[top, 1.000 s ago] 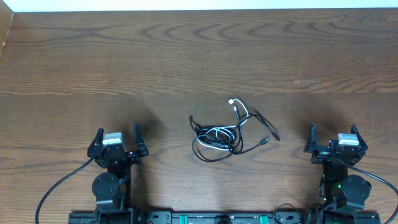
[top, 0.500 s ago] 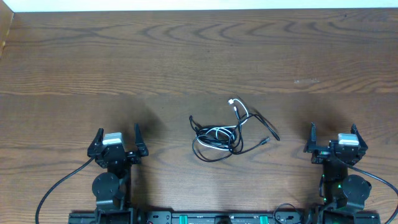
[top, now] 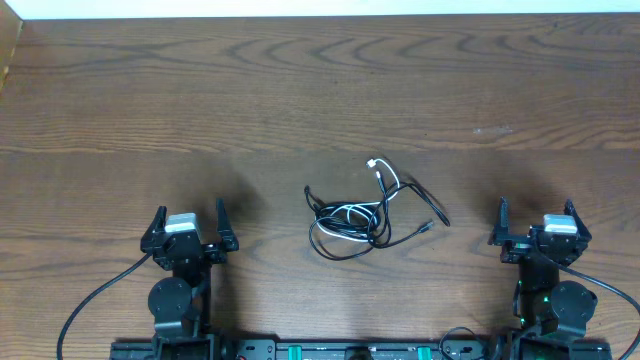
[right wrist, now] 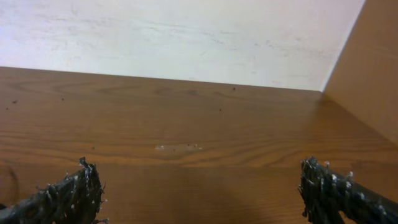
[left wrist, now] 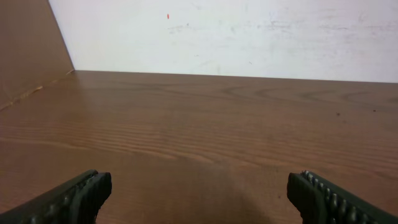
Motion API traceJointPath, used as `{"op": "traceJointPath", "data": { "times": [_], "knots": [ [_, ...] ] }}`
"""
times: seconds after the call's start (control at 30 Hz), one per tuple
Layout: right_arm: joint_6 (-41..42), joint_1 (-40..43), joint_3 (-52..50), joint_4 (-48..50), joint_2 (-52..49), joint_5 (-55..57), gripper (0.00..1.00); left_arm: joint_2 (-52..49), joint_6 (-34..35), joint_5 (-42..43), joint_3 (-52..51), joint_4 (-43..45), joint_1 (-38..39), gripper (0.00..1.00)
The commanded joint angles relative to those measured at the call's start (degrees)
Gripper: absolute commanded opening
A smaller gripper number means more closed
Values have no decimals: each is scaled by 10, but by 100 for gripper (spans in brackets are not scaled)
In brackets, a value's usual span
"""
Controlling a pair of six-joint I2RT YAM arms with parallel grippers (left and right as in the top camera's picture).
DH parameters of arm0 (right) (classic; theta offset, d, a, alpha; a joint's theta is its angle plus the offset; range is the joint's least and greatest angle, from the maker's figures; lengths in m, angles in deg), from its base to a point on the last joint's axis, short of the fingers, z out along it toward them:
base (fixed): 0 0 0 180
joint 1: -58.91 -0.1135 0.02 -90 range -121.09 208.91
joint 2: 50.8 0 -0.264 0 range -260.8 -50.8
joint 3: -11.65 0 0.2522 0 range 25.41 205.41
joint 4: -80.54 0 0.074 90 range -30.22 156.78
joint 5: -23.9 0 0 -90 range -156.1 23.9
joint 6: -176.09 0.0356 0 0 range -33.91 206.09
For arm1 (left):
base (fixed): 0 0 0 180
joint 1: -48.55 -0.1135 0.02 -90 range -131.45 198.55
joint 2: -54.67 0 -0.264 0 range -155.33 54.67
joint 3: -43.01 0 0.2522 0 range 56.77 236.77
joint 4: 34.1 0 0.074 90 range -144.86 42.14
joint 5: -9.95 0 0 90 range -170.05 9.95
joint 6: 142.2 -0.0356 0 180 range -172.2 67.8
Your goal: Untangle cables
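Observation:
A tangle of thin cables lies on the wooden table near the middle in the overhead view: black loops twisted with a white cord whose small white plug points to the far side. My left gripper rests near the front edge, well to the left of the tangle, open and empty. My right gripper sits near the front edge to the right of it, open and empty as well. Neither wrist view shows the cables; each shows bare wood between wide-set fingertips, the left gripper and the right gripper.
A white wall runs along the far edge of the table. Brown side panels stand at the far left and far right. Thick black cords trail from both grippers.

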Motion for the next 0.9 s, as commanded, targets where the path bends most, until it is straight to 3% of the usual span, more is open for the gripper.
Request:
{"op": "traceJointPath", "data": {
  "times": [0.0,0.87],
  "knots": [
    [6,2,-1,-2,3,-3,99,3,3,1,-19,-10,1,98],
    [6,2,-1,-2,3,-3,99,3,-1,0,-19,-3,1,98]
  ]
}}
